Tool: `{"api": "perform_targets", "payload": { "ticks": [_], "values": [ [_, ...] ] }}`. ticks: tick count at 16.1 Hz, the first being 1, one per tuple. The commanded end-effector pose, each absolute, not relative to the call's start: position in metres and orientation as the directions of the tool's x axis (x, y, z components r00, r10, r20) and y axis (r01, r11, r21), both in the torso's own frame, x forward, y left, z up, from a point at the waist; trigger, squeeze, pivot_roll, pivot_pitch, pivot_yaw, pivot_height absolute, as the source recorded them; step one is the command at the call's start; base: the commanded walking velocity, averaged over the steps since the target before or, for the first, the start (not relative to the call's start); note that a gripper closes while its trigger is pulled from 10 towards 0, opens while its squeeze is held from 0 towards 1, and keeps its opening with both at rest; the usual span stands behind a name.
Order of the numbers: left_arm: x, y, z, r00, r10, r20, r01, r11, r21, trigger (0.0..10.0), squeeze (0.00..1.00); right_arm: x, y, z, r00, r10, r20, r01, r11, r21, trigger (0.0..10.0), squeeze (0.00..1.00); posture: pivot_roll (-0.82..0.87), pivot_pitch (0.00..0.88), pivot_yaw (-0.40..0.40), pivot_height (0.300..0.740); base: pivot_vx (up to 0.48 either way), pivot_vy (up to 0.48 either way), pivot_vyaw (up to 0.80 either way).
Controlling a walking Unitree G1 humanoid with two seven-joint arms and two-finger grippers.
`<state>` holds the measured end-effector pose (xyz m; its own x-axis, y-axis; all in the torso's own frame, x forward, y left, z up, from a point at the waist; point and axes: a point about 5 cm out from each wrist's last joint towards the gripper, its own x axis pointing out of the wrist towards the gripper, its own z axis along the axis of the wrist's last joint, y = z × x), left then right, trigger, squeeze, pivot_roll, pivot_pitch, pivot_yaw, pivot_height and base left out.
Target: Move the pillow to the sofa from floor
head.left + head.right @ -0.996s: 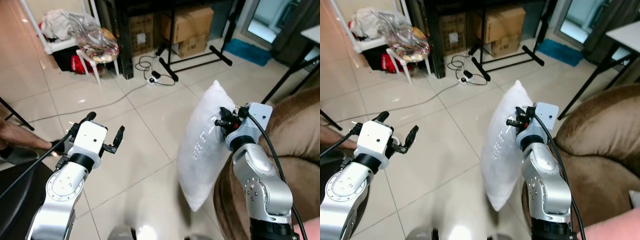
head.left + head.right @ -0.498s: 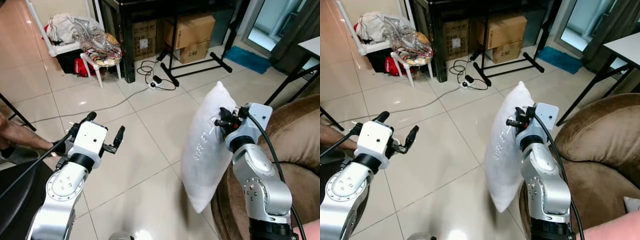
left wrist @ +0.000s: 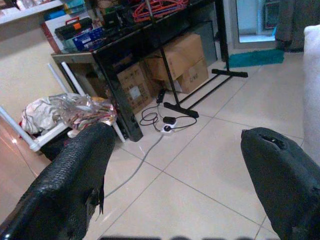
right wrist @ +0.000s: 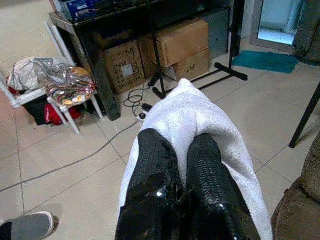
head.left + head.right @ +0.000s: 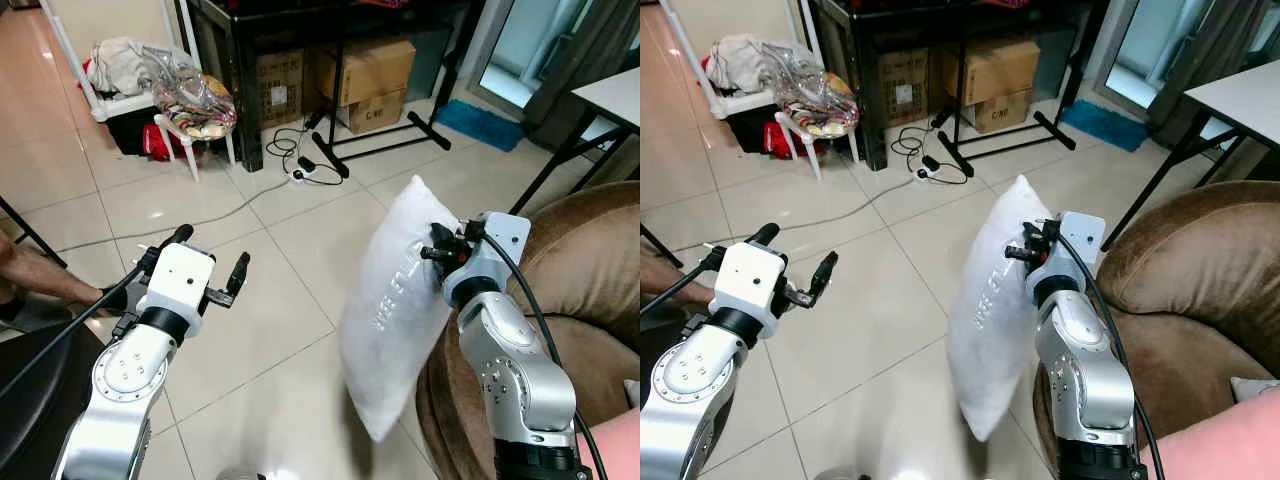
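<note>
One pillow (image 5: pixel 393 310), one sofa (image 5: pixel 585 300), two end effectors, three cardboard boxes (image 5: pixel 366 70).

Glossy beige floor tiles (image 5: pixel 190 200) reflect the room's light. Along the back stands a black metal-framed table (image 5: pixel 330 40) with brown cardboard boxes (image 5: pixel 370 68) under it, and a black cable with a white power strip (image 5: pixel 305 172) lies in front. A white plastic chair piled with bags (image 5: pixel 190 100) sits across the room from a teal mat (image 5: pixel 480 112) by the doorway.

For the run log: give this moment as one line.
phase: carrying | right gripper: shut on pillow, off floor beside sofa | left gripper: open, holding nothing
</note>
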<state>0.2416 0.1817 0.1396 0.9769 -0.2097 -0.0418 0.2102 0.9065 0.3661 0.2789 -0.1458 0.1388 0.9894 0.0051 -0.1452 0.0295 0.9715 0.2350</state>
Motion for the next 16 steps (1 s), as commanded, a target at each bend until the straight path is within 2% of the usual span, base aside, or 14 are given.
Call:
{"api": "perform_targets", "payload": {
  "ticks": [1, 16],
  "values": [
    [0.2426, 0.1808, 0.1377, 0.976, -0.214, -0.049, 0.217, 0.905, 0.365, 10.0, 0.18, 0.2793, -0.1482, 0.1475, 0.994, -0.002, -0.109, 0.027, 0.973, 0.230, 10.0, 0.00, 0.00, 0.000, -0.053, 0.740, 0.000, 0.000, 0.00],
    [0.2436, 0.1808, 0.1375, 0.977, -0.210, -0.043, 0.211, 0.906, 0.367, 10.0, 0.18, 0.2805, -0.1452, 0.1484, 0.995, 0.015, -0.100, 0.008, 0.974, 0.226, 10.0, 0.00, 0.00, 0.000, -0.056, 0.740, 0.000, 0.000, 0.00]
  ]
}}
